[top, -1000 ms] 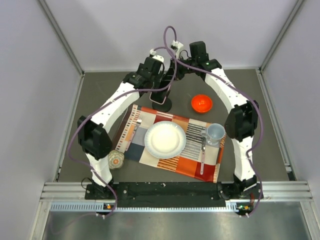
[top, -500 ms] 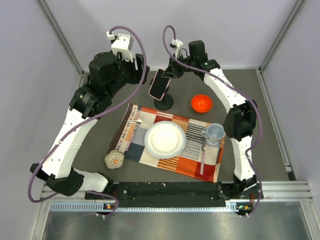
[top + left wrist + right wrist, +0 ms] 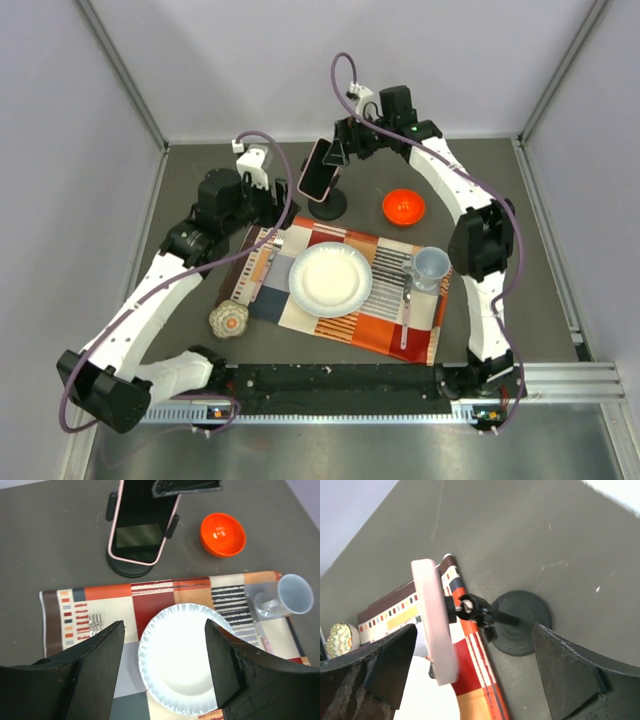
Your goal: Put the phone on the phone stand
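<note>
The phone (image 3: 318,168), black screen with a pale pink edge, leans tilted in the holder of the black phone stand (image 3: 327,208) at the back of the table. In the left wrist view the phone (image 3: 141,527) rests above the stand's round base (image 3: 129,569). The right wrist view shows the phone's pink edge (image 3: 435,625), the holder's joint (image 3: 470,607) and the base (image 3: 522,622). My right gripper (image 3: 336,155) (image 3: 480,670) is open around the phone's top, fingers clear of it. My left gripper (image 3: 272,207) (image 3: 165,665) hangs open and empty over the placemat's back left.
An orange-red bowl (image 3: 403,206) sits right of the stand. The patterned placemat (image 3: 380,320) carries a white paper plate (image 3: 330,279), a clear mug (image 3: 430,265), a fork (image 3: 96,622) and cutlery on its right side. A small patterned bowl (image 3: 229,319) lies left of the mat.
My right gripper has opened and let go of the phone, which stays on the stand. The left arm has pulled away from the phone and moved up over the mat's back left.
</note>
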